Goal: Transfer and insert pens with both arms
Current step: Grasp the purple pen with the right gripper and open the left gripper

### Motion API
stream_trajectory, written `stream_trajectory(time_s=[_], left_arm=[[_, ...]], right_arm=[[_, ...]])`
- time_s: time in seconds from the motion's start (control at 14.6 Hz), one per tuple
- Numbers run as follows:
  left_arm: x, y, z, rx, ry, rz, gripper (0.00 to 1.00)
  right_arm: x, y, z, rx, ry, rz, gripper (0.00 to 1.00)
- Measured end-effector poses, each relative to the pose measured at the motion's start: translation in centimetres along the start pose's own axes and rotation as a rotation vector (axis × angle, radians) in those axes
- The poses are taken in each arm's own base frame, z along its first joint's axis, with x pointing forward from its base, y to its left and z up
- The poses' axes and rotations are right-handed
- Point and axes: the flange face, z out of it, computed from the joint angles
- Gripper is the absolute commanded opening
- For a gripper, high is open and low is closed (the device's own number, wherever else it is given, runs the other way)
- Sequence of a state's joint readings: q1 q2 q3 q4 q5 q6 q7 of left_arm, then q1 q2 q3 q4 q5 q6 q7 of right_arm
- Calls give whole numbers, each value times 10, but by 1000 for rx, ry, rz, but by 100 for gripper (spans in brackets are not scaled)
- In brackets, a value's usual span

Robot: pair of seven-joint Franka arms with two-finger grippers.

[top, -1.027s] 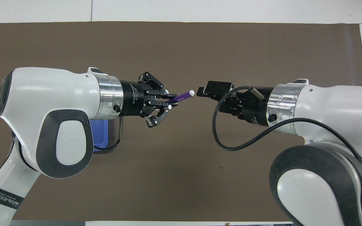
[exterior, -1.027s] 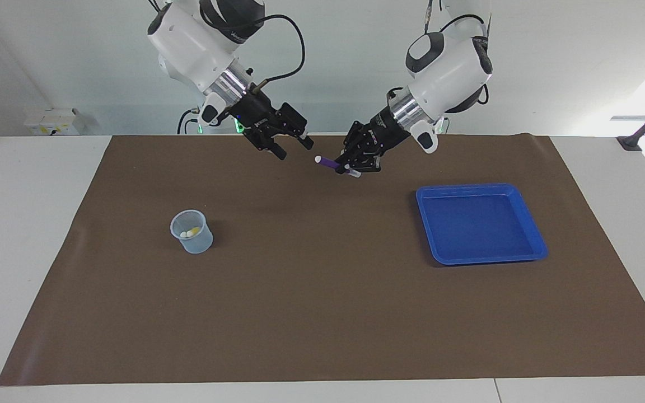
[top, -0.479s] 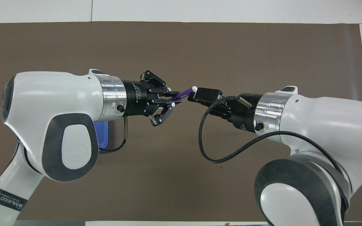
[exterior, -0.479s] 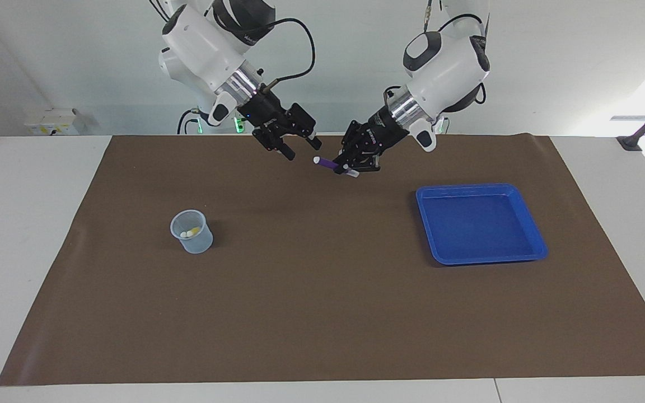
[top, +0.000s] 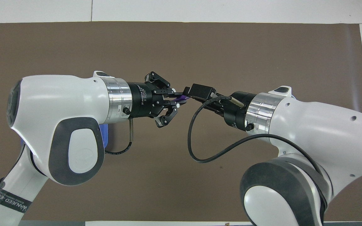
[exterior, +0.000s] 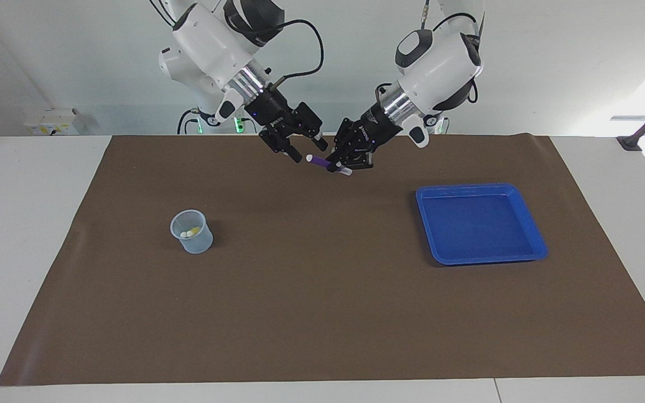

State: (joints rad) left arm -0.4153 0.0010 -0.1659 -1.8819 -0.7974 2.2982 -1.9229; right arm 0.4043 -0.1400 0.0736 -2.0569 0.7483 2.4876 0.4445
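Facing view: above the brown mat (exterior: 322, 313), the left gripper (exterior: 340, 166) pinches the purple pen (exterior: 319, 162) level, its pale end jutting toward the right gripper (exterior: 307, 149) (fingers parted around that tip, not clamped), apparently for a handover. The cup (exterior: 192, 232) waits below, toward the right arm's end.

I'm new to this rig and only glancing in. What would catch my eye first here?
The two grippers meeting in mid-air over the brown mat: the left gripper is shut on a purple pen, and the right gripper is at the pen's pale end. After that, the bright blue tray toward the left arm's end, and a small clear cup with white and yellow bits inside toward the right arm's end.
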Motion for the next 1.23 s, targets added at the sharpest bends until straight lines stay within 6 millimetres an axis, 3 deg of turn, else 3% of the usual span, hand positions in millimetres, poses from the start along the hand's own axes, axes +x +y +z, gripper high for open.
stream_trajectory(time_s=[0.48,0.89,1.23], left_arm=[[-1,-5,5,3,1,6,0],[0,-5,6,2,3,4,0],[0,-5,6,0,2,5,0]], right_arm=[[5,2,-1,3,14,6,60],[7,3,-2,6,23,9,58],[8,2,-3,11,35,9,45]])
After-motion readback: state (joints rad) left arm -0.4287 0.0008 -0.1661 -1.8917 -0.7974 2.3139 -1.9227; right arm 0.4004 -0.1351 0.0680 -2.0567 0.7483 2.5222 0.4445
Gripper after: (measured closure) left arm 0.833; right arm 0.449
